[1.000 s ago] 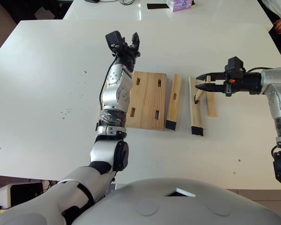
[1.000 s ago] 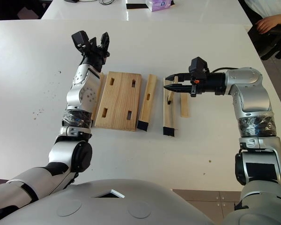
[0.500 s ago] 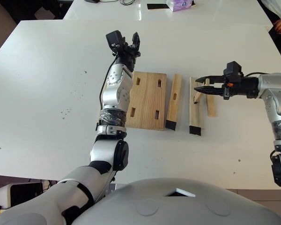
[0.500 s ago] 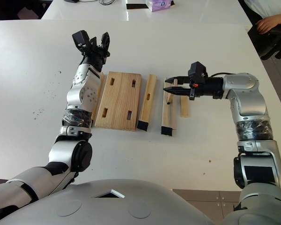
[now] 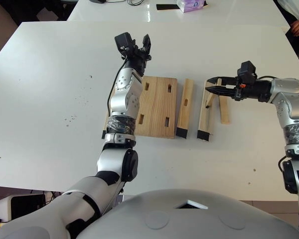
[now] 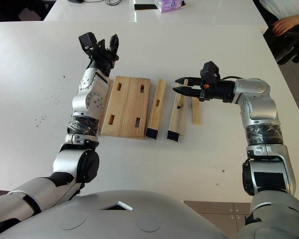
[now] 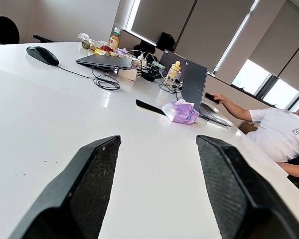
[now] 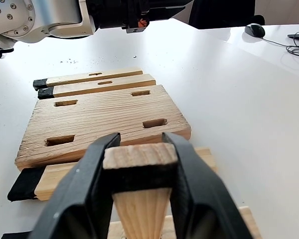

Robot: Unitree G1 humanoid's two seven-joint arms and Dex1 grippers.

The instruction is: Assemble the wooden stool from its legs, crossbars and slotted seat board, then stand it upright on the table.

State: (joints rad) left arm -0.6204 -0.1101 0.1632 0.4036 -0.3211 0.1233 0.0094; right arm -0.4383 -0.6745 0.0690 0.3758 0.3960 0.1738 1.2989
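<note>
— What is the wood like?
— Pale and grainy. The seat board point(image 5: 157, 106) is a flat rectangle cut with four small rectangular slots. It lies in the middle of the glossy white table point(image 5: 50, 74). At its 3 o'clock lies a slotted leg point(image 5: 185, 105), a square bar with a black cap on its 6 o'clock end. Farther toward 3 o'clock is a second leg point(image 5: 205, 113), the same make and slightly slanted. Just beyond that lies a short, plain crossbar point(image 5: 224, 110).
— And the grippers?
— The right gripper point(image 5: 209, 86) comes in from 3 o'clock, clamped on the upper end of another short crossbar, which stands in the second leg's slot. Its wrist view shows the squared end-grain pinched between the black fingers point(image 8: 84, 184). The left gripper point(image 5: 137, 45) hangs at the board's 11 o'clock, with its fingers point(image 7: 89, 184) spread wide and nothing between them.
— Is anything in the way?
— The left forearm point(image 5: 123, 97) lies along the board's 9 o'clock edge and covers most of what is there. From the right wrist, two legs point(image 8: 102, 86) with black tips show side by side along that edge.
— And around?
— There are dark specks point(image 5: 70, 118) at 9 o'clock. On the next table, toward 12 o'clock, are a purple tissue pack point(image 7: 182, 112), a laptop point(image 7: 107, 60) and a mouse point(image 7: 42, 55).
</note>
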